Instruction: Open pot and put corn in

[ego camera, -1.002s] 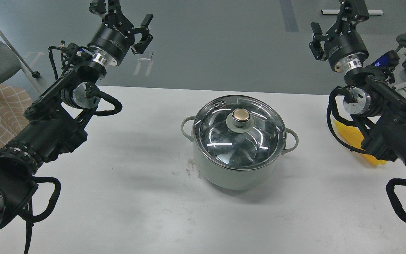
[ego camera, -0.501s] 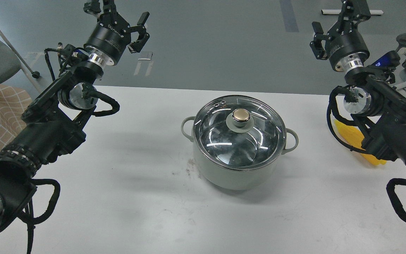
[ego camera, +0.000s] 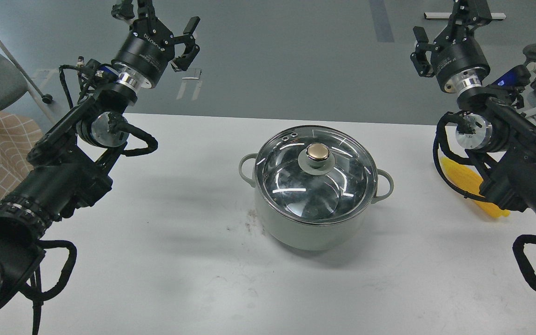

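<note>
Our pot (ego camera: pixel 314 218) sits mid-table, a little nearer the far edge, with its glass lid (ego camera: pixel 315 176) and gold knob (ego camera: pixel 318 151) in place. The corn (ego camera: pixel 464 182) lies near the right edge, partly hidden behind our right arm. Our left gripper (ego camera: pixel 168 28) hangs beyond the far-left corner, fingers spread and empty. Our right gripper (ego camera: pixel 445 23) hangs past the far-right corner, fingers parted, empty.

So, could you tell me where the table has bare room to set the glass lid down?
The table is bare left of the pot and along the near edge in front of it. Right of the pot is tighter: the corn lies there, partly under the right arm.
</note>
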Controlling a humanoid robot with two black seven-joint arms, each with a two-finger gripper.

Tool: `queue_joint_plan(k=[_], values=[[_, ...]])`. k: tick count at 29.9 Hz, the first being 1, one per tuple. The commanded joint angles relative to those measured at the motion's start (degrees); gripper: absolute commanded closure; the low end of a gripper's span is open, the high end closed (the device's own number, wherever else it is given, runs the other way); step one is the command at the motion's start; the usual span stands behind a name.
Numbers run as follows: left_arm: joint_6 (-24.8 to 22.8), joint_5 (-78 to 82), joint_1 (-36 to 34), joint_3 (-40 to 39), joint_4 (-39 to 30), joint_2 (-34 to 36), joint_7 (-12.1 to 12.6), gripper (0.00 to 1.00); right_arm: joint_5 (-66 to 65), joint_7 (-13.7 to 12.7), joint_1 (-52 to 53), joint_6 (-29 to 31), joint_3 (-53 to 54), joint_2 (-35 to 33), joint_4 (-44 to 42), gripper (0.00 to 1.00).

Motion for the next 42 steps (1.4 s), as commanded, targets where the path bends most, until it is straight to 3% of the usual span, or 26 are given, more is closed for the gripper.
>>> queue_joint_plan(k=[1,14,21,26,36,42], values=[[0.06,0.43,-0.06,0.11,-0.15,0.04,-0.09,0.02,-0.06,-0.03,0.00,0.00,0.01,-0.03,0.03,0.00],[-0.46,9.29,-5.51,1.08,-0.84,5.04,-0.44,0.02,-0.50,-0.03,-0.62,0.00,-1.14,-1.35,0.03,0.00],[0.24,25.72,-5.51,0.99,-14.63,9.26,-0.53,0.02,-0.24,-0.03,-2.02,-0.36,-1.31,-1.97,0.12,0.00],[2.61,46.61,-4.72,0.99,-27.19,12.25,-0.53,0.02,-0.24,-0.03,-2.90,-0.62,-1.23,-1.97,0.38,0.00],[3.58,83.19,-1.38,2.92,-40.30,11.72,-0.61,0.02,-0.41,-0.03,-4.66,-0.62,-1.14,-3.20,2.31,0.00],[11.83,99.80,-1.90,14.24,-41.98,11.46,-0.53,0.02,-0.41,-0.03,-6.42,-0.97,-1.05,-5.12,4.51,0.00]])
